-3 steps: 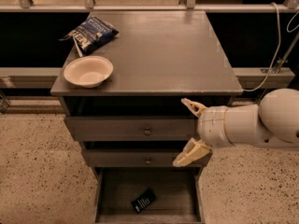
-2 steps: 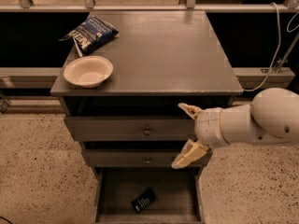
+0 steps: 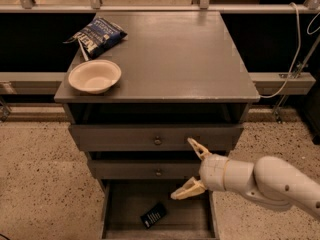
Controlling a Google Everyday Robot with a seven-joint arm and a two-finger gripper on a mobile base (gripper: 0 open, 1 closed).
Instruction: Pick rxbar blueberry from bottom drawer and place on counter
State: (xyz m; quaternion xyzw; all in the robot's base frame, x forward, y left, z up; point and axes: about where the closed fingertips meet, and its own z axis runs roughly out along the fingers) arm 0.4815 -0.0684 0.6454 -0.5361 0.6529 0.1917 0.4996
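Above, bowl (image 3: 94, 76) and bag (image 3: 98, 35) sat on the counter (image 3: 170, 59); below, the arm (image 3: 280, 181) extended from the right, end effector (image 3: 182, 169) spread wide, empty, over the bar (image 3: 154, 215) in the drawer (image 3: 125, 206).

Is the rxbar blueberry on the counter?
No, the rxbar blueberry lies in the bottom drawer, lower than the open end effector.
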